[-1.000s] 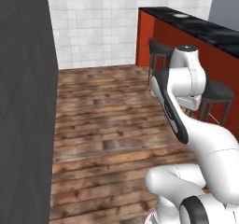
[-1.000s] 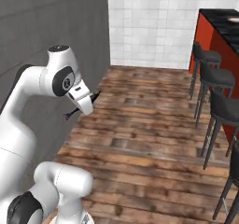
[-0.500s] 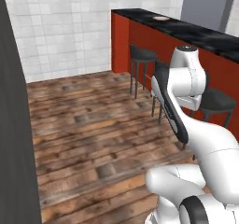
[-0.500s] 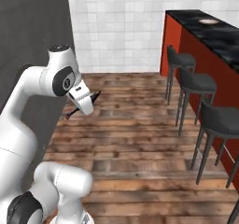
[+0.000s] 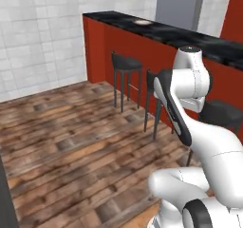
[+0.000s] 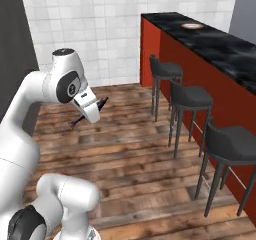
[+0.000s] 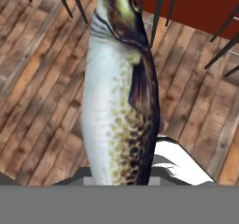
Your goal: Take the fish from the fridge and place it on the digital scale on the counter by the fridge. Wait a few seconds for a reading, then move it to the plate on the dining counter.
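My gripper [image 6: 91,112] is shut on the fish [image 6: 102,103], a slender dark shape held well above the wood floor in the right base view. The hand view puts the fish [image 7: 119,101] close up, with a pale belly and a dark speckled back, and it hides the fingertips. The plate [image 5: 141,21] [image 6: 192,26] lies far off on the dining counter [image 5: 190,34] [image 6: 215,44], a black marbled top over a plain red front. The digital scale and its counter are out of view.
Black stools [image 5: 126,63] [image 6: 189,96] stand in a row along the dining counter's front. A white tiled wall [image 6: 90,24] closes the far side. A dark grey tall face [image 6: 10,49] stands at the left edge; whether it is the fridge I cannot tell. Open wood floor [image 5: 71,141] lies ahead.
The whole picture has swung: the dark grey face slid off to the left, and the dining counter and stools came in closer. The fish stays in the shut gripper.
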Robot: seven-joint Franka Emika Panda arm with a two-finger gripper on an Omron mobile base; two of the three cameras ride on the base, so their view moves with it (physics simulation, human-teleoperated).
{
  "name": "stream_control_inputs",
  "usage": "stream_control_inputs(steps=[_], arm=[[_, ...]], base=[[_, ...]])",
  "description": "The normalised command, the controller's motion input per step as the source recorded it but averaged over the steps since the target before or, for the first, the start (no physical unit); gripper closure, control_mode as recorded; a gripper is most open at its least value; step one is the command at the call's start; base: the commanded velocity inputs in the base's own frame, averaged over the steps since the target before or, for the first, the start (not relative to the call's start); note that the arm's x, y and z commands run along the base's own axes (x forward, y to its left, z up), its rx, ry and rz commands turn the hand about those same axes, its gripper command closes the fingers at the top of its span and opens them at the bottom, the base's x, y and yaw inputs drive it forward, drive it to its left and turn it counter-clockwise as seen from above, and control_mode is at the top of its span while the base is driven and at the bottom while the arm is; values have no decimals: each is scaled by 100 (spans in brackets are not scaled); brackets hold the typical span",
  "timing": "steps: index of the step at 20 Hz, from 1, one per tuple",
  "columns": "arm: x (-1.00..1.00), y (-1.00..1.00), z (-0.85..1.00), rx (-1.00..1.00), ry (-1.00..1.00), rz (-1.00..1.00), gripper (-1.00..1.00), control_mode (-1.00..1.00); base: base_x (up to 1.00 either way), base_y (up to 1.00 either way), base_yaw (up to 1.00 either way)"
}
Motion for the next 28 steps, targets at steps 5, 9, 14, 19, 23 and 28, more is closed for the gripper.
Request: stream_control_inputs(steps=[5,9,14,19,23,28], arm=[[0,0,0,0,0,0,100,100],[0,0,0,0,0,0,100,100],[0,0,0,0,0,0,100,100],[0,0,0,0,0,0,100,100],[0,0,0,0,0,0,100,100],[0,0,0,0,0,0,100,100]], base=[[100,72,-38],[100,77,-37],[100,85,-37],[100,87,-36],[100,84,-36],[97,81,-37]])
